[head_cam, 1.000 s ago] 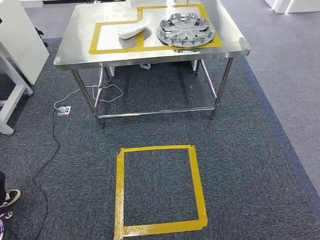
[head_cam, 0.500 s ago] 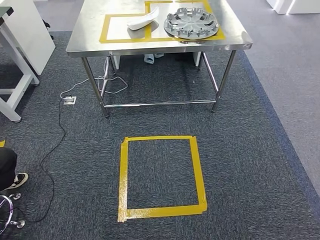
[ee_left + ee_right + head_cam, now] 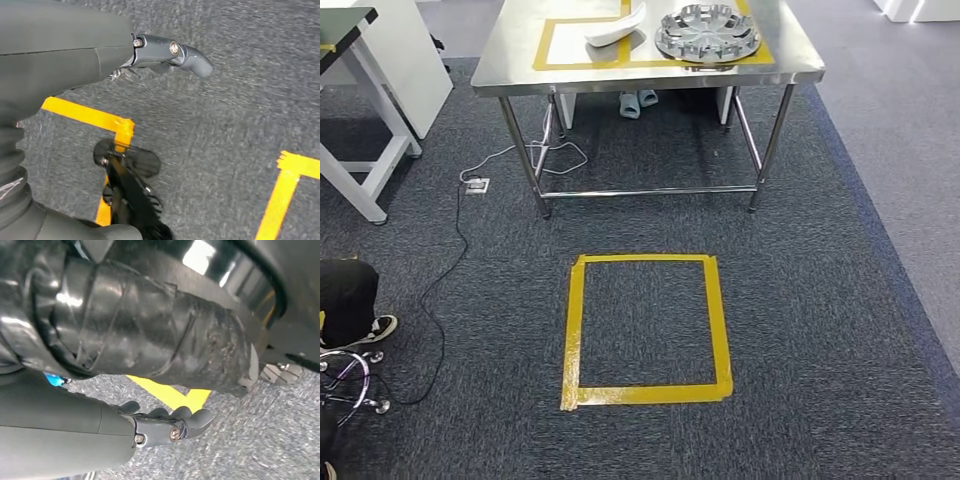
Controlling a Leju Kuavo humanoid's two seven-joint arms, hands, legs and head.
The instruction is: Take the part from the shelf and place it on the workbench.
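As the head view looked down across the carpet, the steel workbench [image 3: 652, 72] stood ahead at the far side, and on its top, inside yellow tape outlines, lay a white curved part [image 3: 614, 28] just beside a silver wheel cover [image 3: 707, 32]. Between robot and bench a yellow tape square [image 3: 647, 330] marked the floor. A person's shoe [image 3: 374, 329] and a chair base [image 3: 346, 385] sat off to the left, with a cable [image 3: 444, 270] trailing to a floor socket. No shelf appeared here.

In the left wrist view the left hand [image 3: 166, 52] hung over the carpet holding nothing, its thumb bent at the tip; whether the other fingers were spread or curled could not be told.

In the right wrist view the right hand [image 3: 166, 422] hung beside the robot's body, fingers curled inward around nothing.

Parts seemed already delivered, so this was likely the walk between bench and shelf. The next move probably called for turning to find the shelf and opening a hand for the next part.
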